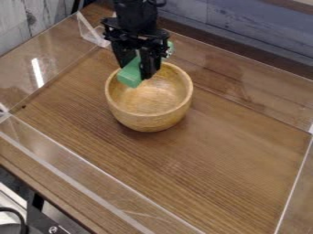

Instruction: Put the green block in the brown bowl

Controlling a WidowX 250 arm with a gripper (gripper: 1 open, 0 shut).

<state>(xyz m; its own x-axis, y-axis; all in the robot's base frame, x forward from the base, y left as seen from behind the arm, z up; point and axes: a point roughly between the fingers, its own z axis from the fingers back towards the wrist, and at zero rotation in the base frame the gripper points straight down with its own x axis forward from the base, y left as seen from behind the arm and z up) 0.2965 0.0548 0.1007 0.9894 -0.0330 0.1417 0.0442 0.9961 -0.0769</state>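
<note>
The brown bowl stands upright on the wooden table, left of centre. My black gripper hangs over the bowl's far-left rim, shut on the green block. The block tilts downward, its lower end just above the bowl's inside near the rim. The fingers cover the block's upper part.
Clear acrylic walls fence the wooden tabletop at the front, left and right. A grey plank wall runs behind the table.
</note>
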